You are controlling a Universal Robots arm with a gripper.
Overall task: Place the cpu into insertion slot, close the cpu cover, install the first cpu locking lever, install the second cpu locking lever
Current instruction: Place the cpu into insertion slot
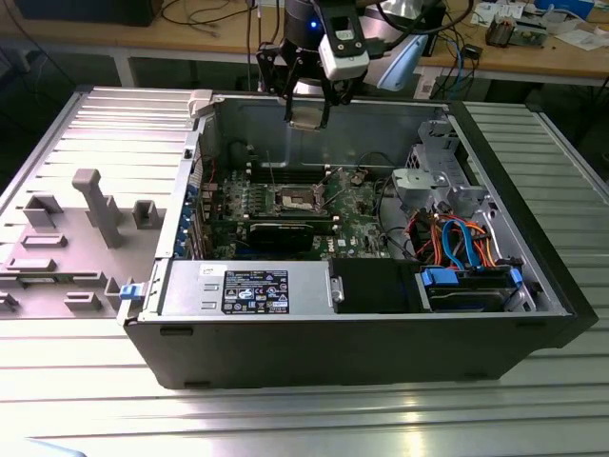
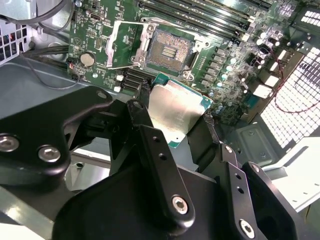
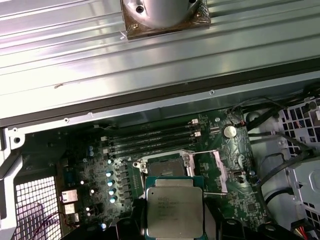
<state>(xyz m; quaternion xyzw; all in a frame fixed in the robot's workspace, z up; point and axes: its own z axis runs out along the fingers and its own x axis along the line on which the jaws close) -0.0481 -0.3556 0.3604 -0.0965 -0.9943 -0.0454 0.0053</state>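
My gripper [image 1: 307, 112] hangs above the back wall of the open computer case, shut on the cpu [image 1: 306, 115], a flat silver-grey square. In both wrist views the cpu [image 2: 173, 111] [image 3: 174, 210] sits clamped by its edges between the black fingers [image 2: 141, 107]. The insertion slot [image 1: 294, 198] [image 2: 173, 49] [image 3: 167, 168] lies bare on the green board, below and apart from the chip. The cpu cover [image 2: 122, 45] [image 3: 220, 172] is swung open beside the slot.
Long memory slots [image 3: 150, 140] run beside the socket. A black card [image 1: 282, 231], a labelled power supply [image 1: 255, 288] and a black drive bay [image 1: 376, 284] fill the case front. Orange and blue cables [image 1: 457, 238] lie at the exterior view's right. A grey fixture [image 1: 95, 205] stands left.
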